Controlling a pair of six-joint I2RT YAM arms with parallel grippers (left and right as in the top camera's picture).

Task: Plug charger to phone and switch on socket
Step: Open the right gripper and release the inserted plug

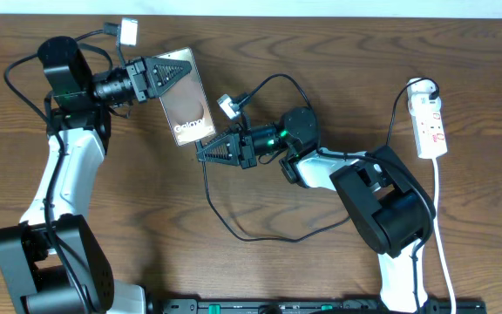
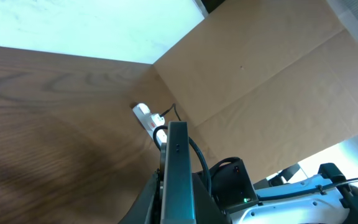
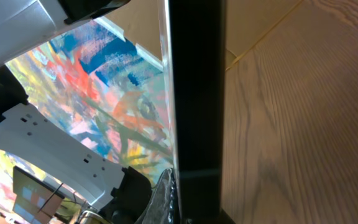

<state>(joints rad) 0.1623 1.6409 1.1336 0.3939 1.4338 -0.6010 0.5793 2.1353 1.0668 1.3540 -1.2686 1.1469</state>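
White lettering reading "Galaxy" runs across the phone point(image 1: 184, 98), at the end just beside the right jaws.

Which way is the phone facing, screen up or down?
Screen up: overhead, the phone shows its brown screen image and white Galaxy lettering, one end held in the left gripper.

You see the phone point(image 2: 178, 155) edge-on and upright, clamped in the left gripper point(image 2: 178, 208). Beyond it the white socket point(image 2: 145, 116) lies on the wooden table point(image 2: 55, 124), close to a brown cardboard wall point(image 2: 266, 81).
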